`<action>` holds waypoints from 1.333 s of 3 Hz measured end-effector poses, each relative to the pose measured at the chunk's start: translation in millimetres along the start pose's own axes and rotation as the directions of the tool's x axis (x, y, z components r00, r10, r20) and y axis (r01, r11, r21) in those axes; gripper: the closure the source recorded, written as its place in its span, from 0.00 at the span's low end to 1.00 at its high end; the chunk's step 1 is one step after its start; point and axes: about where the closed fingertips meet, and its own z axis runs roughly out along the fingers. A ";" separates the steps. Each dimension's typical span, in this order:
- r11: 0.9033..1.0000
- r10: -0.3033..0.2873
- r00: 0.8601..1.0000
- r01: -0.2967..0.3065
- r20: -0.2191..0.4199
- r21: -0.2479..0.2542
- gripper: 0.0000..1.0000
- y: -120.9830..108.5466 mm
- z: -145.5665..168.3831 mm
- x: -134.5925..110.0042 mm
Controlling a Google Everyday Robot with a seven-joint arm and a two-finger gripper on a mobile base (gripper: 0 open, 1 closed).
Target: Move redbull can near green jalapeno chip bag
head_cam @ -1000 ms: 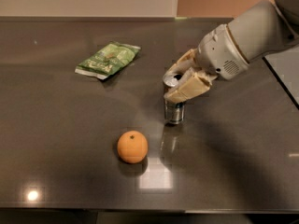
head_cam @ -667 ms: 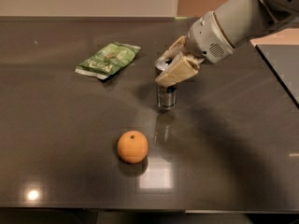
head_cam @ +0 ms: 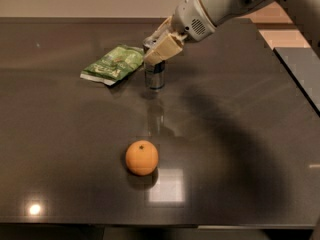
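The redbull can (head_cam: 155, 76) is held upright just above the dark table (head_cam: 240, 134), just right of the green jalapeno chip bag (head_cam: 113, 64), which lies flat at the back left. My gripper (head_cam: 161, 43) reaches in from the upper right and is shut on the can's upper part, its tan fingers (head_cam: 163, 50) covering the can's top. The can's base is just above the table surface.
A round orange fruit (head_cam: 142, 157) lies on the table in front of the can, toward the near edge. The table's right edge runs diagonally at the far right, with a second dark surface (head_cam: 302, 66) beyond it.
My gripper has carried the can to the left and toward the back, from the table's middle to right beside the chip bag. The orange and bag have not moved.
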 end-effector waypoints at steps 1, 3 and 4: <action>1.000 0.003 1.000 -0.003 0.024 -0.010 1.00 -29.9 24.2 -13.2; 0.999 0.040 0.999 -0.040 0.031 -0.003 1.00 -77.5 63.1 -0.1; 0.999 0.042 0.998 -0.042 0.043 -0.001 0.84 -88.2 71.3 4.2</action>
